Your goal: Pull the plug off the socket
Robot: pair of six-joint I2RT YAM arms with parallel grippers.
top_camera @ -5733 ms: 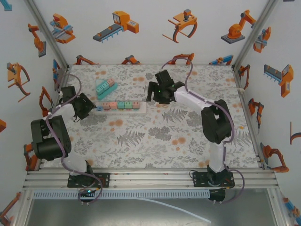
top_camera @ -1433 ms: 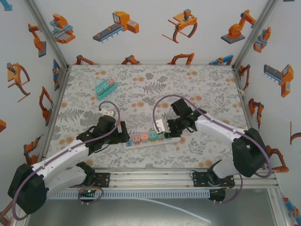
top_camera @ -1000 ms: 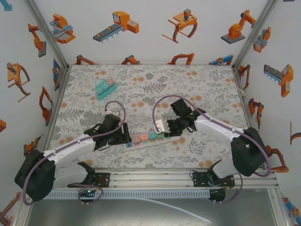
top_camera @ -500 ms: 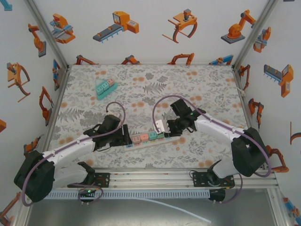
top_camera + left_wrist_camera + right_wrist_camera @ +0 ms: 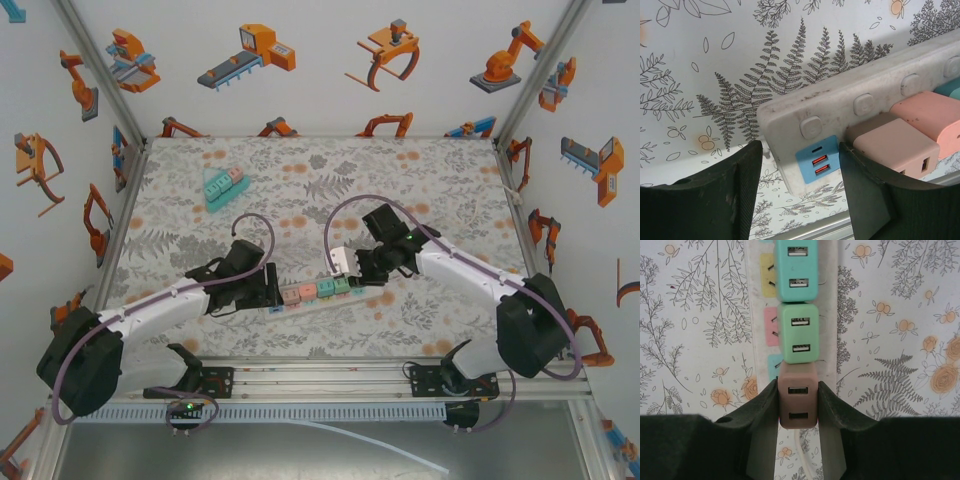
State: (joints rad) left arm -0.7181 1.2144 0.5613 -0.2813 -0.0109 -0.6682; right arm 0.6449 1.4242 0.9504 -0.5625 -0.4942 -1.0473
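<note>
The brown plug (image 5: 797, 402) sits at the end of the power strip (image 5: 300, 298), last in a row after a green plug (image 5: 797, 333) and a teal plug (image 5: 795, 269). In my overhead view the strip lies on the desk (image 5: 400, 180) with its long axis running roughly 9 to 3 o'clock, the 3 o'clock end tipped slightly toward 2, and the brown plug is at that end. The right pincer (image 5: 797, 405) is nearest and is clamped shut on the plug's two sides, approaching along the strip's axis from 6 o'clock in its own camera. The left pincer (image 5: 800, 160) straddles the opposite end at 9 o'clock, part closed, one finger just off the strip's end and the other over its face beside a plug. I judge the pull should go straight off the strip's face while the left braces it.
</note>
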